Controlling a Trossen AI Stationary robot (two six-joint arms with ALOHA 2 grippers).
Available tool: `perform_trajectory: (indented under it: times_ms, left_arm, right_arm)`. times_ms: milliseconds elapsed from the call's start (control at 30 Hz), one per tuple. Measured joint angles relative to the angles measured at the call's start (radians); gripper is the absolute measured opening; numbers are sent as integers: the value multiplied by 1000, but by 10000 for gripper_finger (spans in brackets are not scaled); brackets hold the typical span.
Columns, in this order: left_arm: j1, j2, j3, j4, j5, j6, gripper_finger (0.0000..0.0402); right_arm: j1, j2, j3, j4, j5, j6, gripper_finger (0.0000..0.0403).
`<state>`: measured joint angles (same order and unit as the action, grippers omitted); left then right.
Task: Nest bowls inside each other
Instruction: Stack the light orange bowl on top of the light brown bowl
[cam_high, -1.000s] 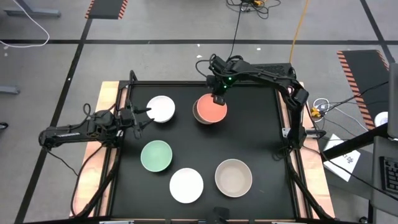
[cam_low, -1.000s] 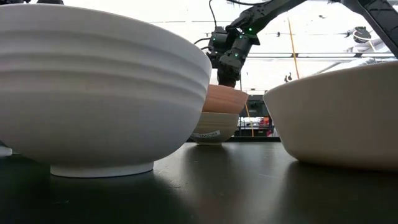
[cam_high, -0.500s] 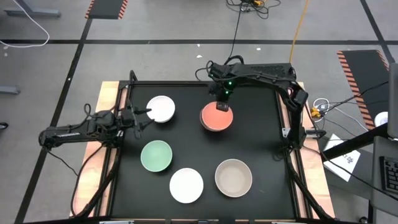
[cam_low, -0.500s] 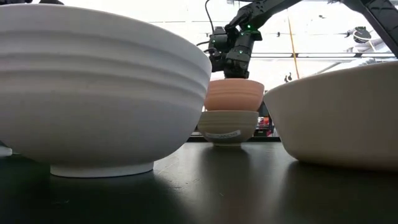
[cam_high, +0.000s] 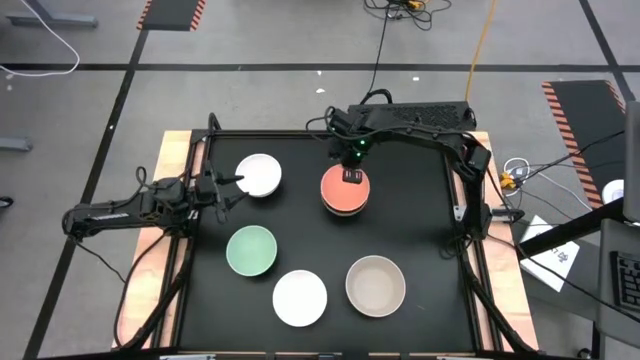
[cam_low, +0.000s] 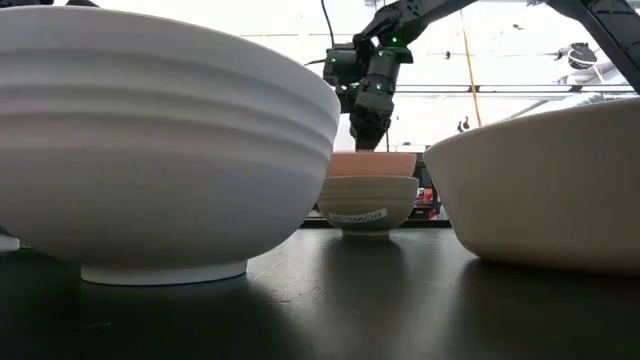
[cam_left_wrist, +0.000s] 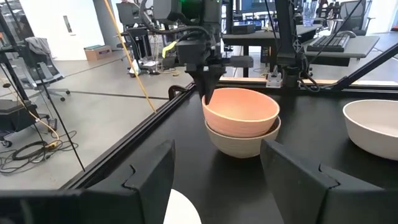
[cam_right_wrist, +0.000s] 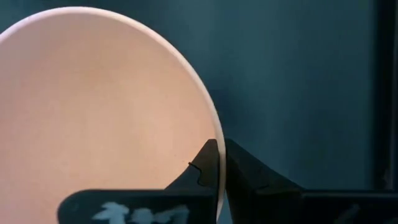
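coral bowl (cam_high: 345, 192) lowered into grey bowl (cam_low: 366, 205) | upright | right tool (cam_high: 352, 176) pinching rim

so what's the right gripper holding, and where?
The right gripper pinches the orange-coral bowl by its rim, seated in the olive-grey bowl.

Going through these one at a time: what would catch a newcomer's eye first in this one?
First, the right gripper near the table's far middle, pinching the rim of the orange-coral bowl, which sits nested in the olive-grey bowl. Next, the four bowls lying loose on the black table: a white bowl by the waiting left gripper, the mint green bowl, a second white bowl and the beige bowl along the near edge.
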<state>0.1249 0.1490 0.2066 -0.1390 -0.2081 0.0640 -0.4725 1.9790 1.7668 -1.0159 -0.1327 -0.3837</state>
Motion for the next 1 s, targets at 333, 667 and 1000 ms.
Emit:
perform_trajectory:
  times_ms: [333, 667, 1000]
  left_arm:
    - [0, 0, 0, 1, 0, 1, 239]
    - [0, 0, 0, 0, 0, 2, 239]
    - [0, 0, 0, 0, 0, 2, 239]
  right_arm:
    - [-4, 0, 0, -34, -75, 8, 0]
    - [-5, 0, -9, -39, -80, 12, 0]
    - [-5, 0, -107, 52, -78, 24, 0]
